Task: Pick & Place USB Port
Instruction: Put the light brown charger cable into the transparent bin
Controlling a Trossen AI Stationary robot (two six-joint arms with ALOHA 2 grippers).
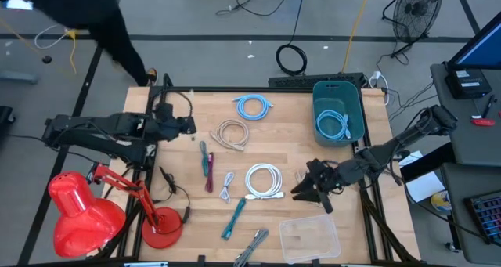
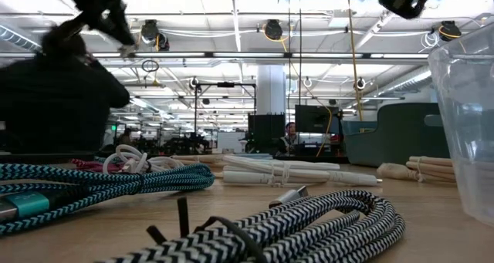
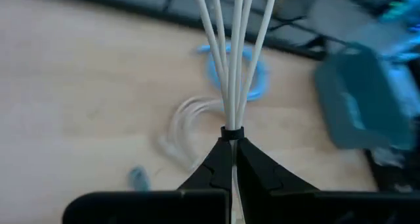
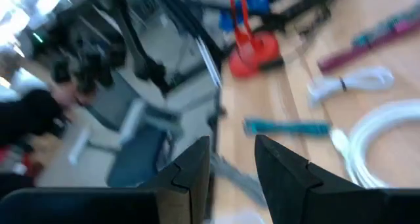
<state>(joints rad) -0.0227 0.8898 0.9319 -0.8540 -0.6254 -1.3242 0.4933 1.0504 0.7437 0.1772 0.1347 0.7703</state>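
Observation:
My left gripper (image 1: 188,125) hovers over the table's left side, shut on a white cable bundle (image 3: 231,60). The cable's thin strands fan out past the fingertips in the left wrist view, and their far ends leave the picture. My right gripper (image 1: 307,187) is open above the table's right half, just right of a white coiled cable (image 1: 264,181) that lies flat. It touches nothing. In the right wrist view, the open gripper (image 4: 233,148) looks toward that white coil (image 4: 387,135) and a teal cable (image 4: 289,127). A teal bin (image 1: 356,102) at the far right holds a blue cable (image 1: 332,126). My left gripper pinches the white cable bundle between its two shut fingers, right at the black tie (image 3: 231,132) that gathers the strands. The strands (image 3: 226,66) stand out beyond the fingertips, along the fingers. The bundle is held above the table; its far end is out of the picture.
On the table lie a blue coil (image 1: 254,105), a beige coil (image 1: 231,134), a magenta cable (image 1: 207,167), a small white cable (image 1: 227,187), a teal cable (image 1: 233,218) and a braided cable (image 1: 252,247). A clear container (image 1: 309,237) sits near right. A red lamp (image 1: 86,212) stands near left.

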